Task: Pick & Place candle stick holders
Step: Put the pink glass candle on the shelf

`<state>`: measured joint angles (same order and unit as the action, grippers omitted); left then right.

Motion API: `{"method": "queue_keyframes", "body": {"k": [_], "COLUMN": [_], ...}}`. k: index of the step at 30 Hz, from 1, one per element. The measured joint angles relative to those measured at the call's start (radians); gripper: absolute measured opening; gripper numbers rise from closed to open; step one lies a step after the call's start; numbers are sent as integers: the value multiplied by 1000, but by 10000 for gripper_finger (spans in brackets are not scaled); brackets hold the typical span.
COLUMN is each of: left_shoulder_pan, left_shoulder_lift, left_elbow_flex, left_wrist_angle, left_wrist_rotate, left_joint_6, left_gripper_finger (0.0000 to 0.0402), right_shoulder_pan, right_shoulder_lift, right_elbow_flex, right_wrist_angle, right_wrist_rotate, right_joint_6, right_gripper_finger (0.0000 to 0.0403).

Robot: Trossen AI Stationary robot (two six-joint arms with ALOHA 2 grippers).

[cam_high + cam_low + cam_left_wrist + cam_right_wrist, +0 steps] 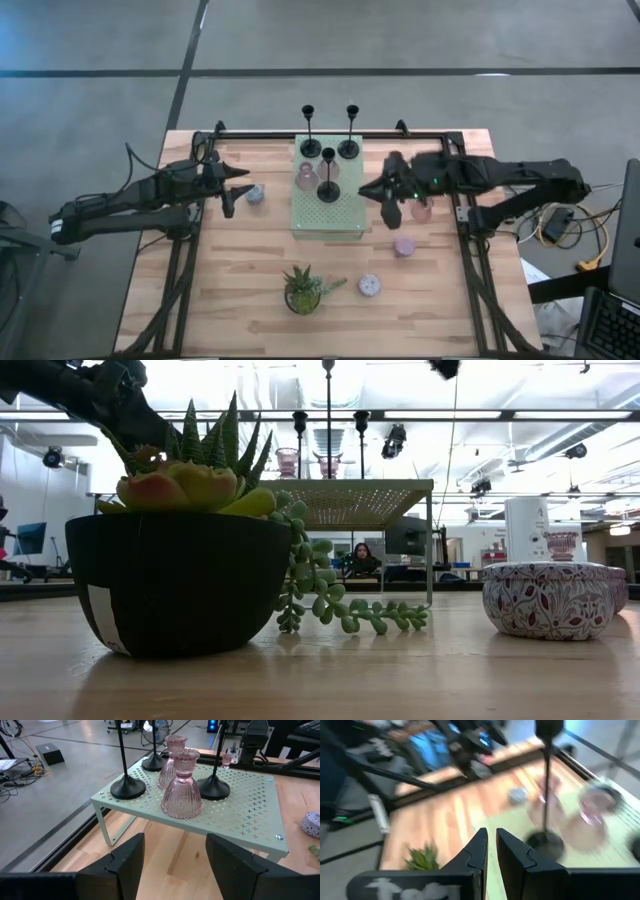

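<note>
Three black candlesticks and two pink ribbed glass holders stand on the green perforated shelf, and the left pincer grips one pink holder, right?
Not quite. The left wrist view shows the left pincer open and empty, short of the green perforated shelf. The black candlesticks and pink ribbed glass holders do stand on it.

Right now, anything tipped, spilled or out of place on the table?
Nothing stands out. Three black candlesticks and two pink glass holders stand upright on the green rack; the potted plant is upright too. No spill or damage shows.
</note>
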<state>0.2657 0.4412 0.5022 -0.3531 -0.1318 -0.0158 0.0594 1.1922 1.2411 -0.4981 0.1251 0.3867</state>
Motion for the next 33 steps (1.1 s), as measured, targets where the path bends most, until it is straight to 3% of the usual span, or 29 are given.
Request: {"method": "queue_keyframes", "body": {"k": [4, 9, 15, 18, 24, 28, 33], "left_shoulder_pan": [0, 0, 0, 1, 0, 0, 0], "left_shoulder_lift": [0, 0, 0, 0, 0, 0, 0], "left_elbow_flex": [0, 0, 0, -1, -1, -1, -1], "left_wrist_angle": [1, 1, 1, 1, 1, -1, -7], "left_wrist_rotate": [0, 0, 0, 0, 0, 0, 0], "left_joint_6": [0, 0, 0, 0, 0, 0, 0], "left_gripper_finger": [216, 216, 216, 216, 216, 216, 216], "right_shoulder_pan": [151, 370, 633, 719, 776, 768, 750], "right_shoulder_lift": [3, 5, 55, 111, 277, 325, 403], "right_elbow_flex": [107, 207, 221, 217, 215, 137, 30], "right_wrist_angle": [-237, -383, -544, -699, -1081, -1073, -1067], "right_wrist_rotate": [233, 497, 794, 889, 847, 717, 627], "right_joint_6": [198, 496, 880, 1115, 1599, 1697, 1873], "right_gripper_finger": [34, 34, 34, 34, 34, 34, 34]}}
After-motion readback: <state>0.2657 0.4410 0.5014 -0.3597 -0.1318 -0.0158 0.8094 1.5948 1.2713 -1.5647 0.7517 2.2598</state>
